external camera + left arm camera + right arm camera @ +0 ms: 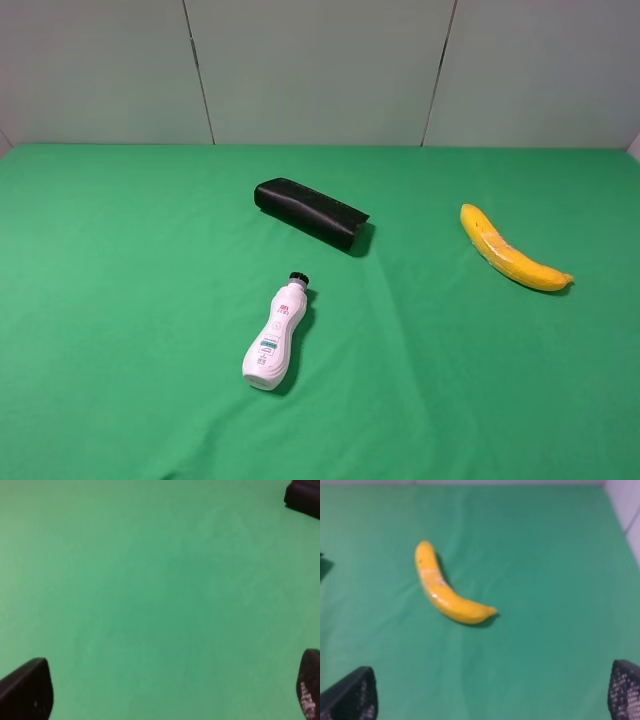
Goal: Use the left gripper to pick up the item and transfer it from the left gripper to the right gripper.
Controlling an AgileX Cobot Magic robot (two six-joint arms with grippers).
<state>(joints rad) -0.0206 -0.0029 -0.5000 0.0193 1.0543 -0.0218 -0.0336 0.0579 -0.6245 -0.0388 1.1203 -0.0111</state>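
Green cloth [120, 300] spread wide; black case [312, 213] mid-table, white bottle [275, 340] nearer, banana [512, 250] lying far right, untouched. Left gripper [165, 692] spread wide, holding nothing; right gripper [490, 692] likewise agape and empty, short of the banana [447, 587]

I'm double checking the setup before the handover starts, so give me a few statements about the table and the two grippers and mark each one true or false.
1. The banana lies on the right side of the green table in the overhead view. True.
2. The white bottle stands upright. False: it lies on its side, black cap pointing toward the black case.
3. The left gripper is holding the banana. False: its fingers stand open over bare cloth.
4. The right gripper is open, with the banana in its wrist view. True.
5. The banana touches the black case. False: they lie well apart.
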